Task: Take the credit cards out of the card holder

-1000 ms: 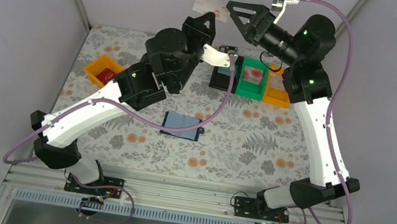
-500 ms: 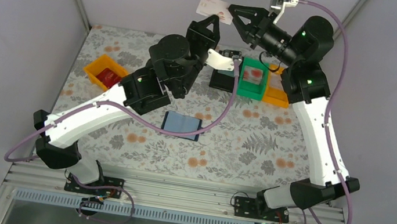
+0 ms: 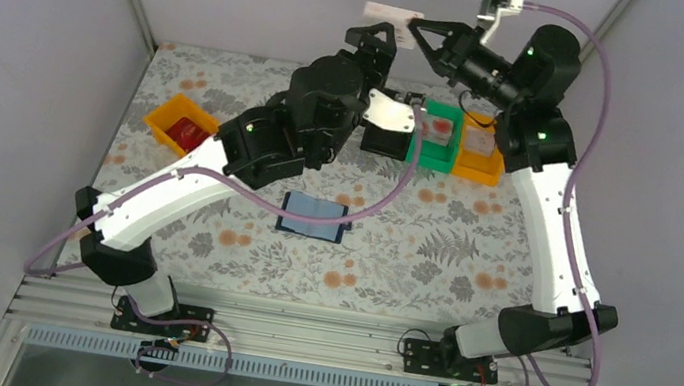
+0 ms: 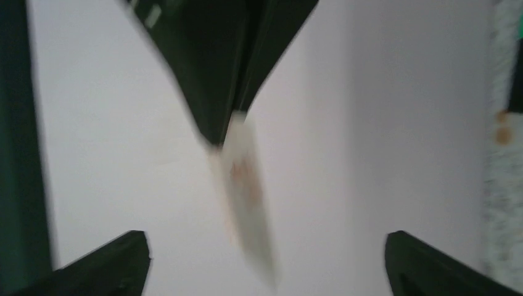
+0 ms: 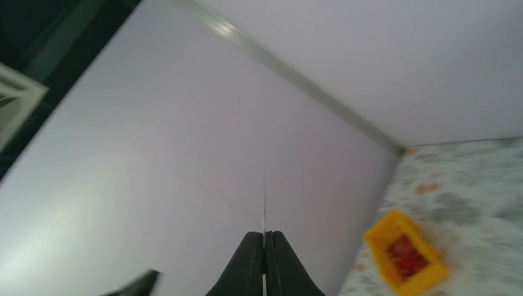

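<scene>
Credit card [image 3: 394, 11], pale with faint reddish print, hangs high above the back of the table [image 3: 471, 252], pinched by one end in the right gripper [image 3: 418, 30], whose jaws are closed flat on it; in the right wrist view we see it edge-on as a thin line rising from the fingertips. The left gripper [image 3: 372, 36] stands just beside the card with its jaws spread wide; in the left wrist view its two fingers [image 4: 126, 259] flank the card without touching it. The card holder [image 3: 312, 216] lies flat near the middle of the table, well apart from both grippers, and we cannot tell whether more cards sit inside it. We judge the step in hand to be a mid-air transfer, with the card carried by the right arm alone. To do it well, we draw the left arm straight back along its own finger line, so neither finger clips the free end of the card. We hold the right pinch firm, since a thin card gripped at one end can pivot or slip. We then lower it over a bin, probably the green bin [image 3: 428, 161] or one of its neighbours, and release only when the card is low inside the walls
</scene>
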Robot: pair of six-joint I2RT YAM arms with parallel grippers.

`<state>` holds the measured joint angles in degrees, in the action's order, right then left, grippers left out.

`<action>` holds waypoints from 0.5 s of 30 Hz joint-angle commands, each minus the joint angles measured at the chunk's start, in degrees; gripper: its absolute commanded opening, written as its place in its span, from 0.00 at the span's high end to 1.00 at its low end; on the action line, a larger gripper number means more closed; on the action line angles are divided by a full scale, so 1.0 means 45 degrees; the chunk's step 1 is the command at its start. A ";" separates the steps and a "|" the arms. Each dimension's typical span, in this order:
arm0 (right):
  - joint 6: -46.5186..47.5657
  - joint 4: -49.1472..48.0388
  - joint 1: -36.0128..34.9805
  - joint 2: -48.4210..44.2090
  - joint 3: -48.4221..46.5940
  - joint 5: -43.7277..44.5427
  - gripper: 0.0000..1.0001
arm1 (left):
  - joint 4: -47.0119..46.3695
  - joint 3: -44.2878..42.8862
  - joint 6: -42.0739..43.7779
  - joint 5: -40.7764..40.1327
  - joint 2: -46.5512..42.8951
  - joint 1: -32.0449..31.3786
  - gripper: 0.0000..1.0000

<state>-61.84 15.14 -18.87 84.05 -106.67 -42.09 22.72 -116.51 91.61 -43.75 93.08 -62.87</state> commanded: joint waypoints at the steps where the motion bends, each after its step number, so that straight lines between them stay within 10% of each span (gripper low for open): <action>1: 0.3604 0.2819 0.1798 -0.0064 0.1275 -0.0035 0.96 | 0.6168 -0.1610 -0.5757 0.1392 0.0485 0.1445 0.00; 15: 1.0067 0.2713 0.5603 0.0758 0.6806 0.3766 0.96 | 0.6788 0.5159 -1.2324 0.8058 -0.1747 0.7519 0.00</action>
<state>-26.20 31.48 1.48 87.07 -77.91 -30.35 52.12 -96.92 45.08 -17.54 87.37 -32.73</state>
